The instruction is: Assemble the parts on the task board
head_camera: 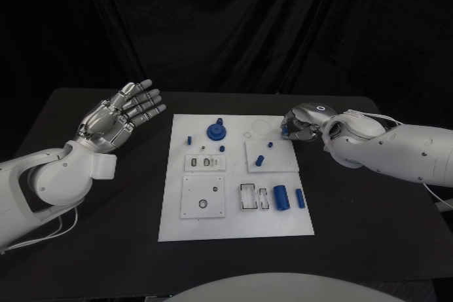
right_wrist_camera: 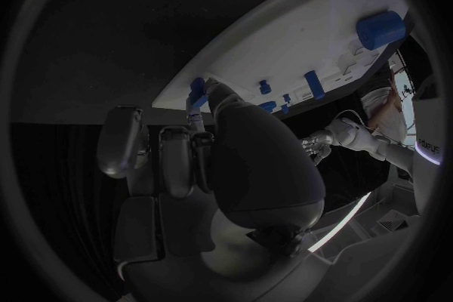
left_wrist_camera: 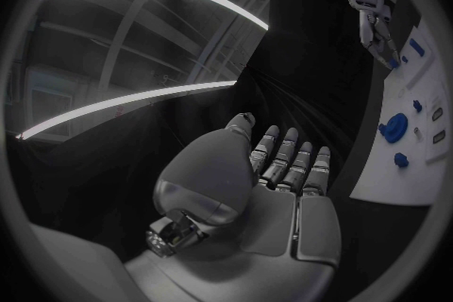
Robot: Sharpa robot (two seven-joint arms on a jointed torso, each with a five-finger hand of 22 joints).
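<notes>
The right robot hand [head_camera: 300, 123] is shown at the far right corner of the white task board [head_camera: 236, 226], fingers curled around a small blue part [right_wrist_camera: 196, 93] at their tips; in the right wrist view the part is seen pinched just above the board's edge. The left robot hand [head_camera: 121, 115] is held raised beside the board's left edge, released and grasping nothing, fingers spread and palm open.

The remaining blue parts are seen on the board: a round gear-like piece [head_camera: 216, 130] near the far edge, several short pegs across the far half, and 2 cylinders [head_camera: 280, 196] toward the near right. The board rests on the black bench [head_camera: 113, 249].

The step in hand is judged to be the picking up of the pinched part. Its seating is best done with the part kept upright, lined up over its socket before lowering, and pressed straight down, so that the neighbouring pegs are not knocked.
</notes>
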